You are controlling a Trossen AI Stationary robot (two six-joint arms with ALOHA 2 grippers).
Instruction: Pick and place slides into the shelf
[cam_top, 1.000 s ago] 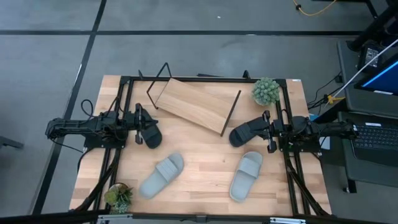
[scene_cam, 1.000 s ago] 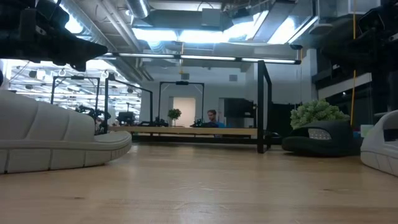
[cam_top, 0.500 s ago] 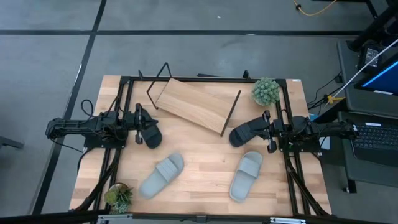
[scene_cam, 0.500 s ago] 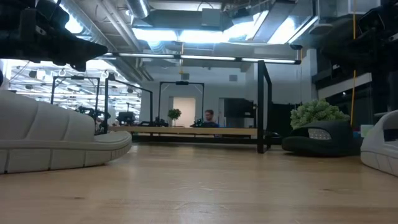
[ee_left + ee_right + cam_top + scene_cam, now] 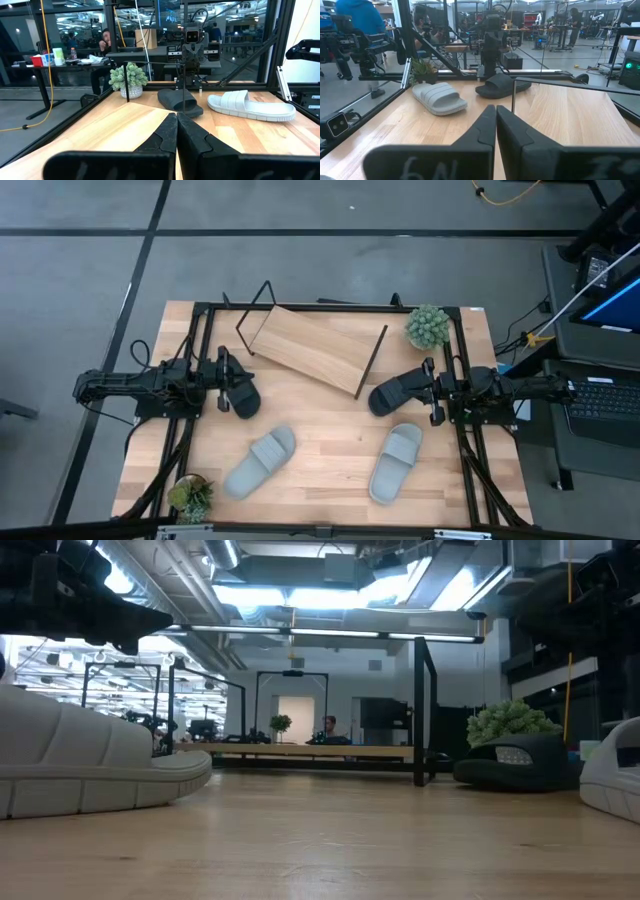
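Note:
Two black slides lie on the table: one (image 5: 245,397) just in front of my left gripper (image 5: 228,383), the other (image 5: 392,393) just in front of my right gripper (image 5: 428,392). Two light grey slides (image 5: 260,461) (image 5: 397,462) rest sole-down nearer the near edge. The shelf (image 5: 315,352), a light-wood board on black wire legs, stands askew at the table's far middle. Both grippers are shut and held level above the tabletop, as the left wrist view (image 5: 176,116) and the right wrist view (image 5: 496,107) show. I cannot see either one touching a slide.
A potted plant (image 5: 428,326) stands at the far right corner and another (image 5: 190,494) at the near left corner. A black frame (image 5: 330,308) runs round the table. Bare wood shows between the two grey slides (image 5: 330,450). A person sits far off in the room (image 5: 329,726).

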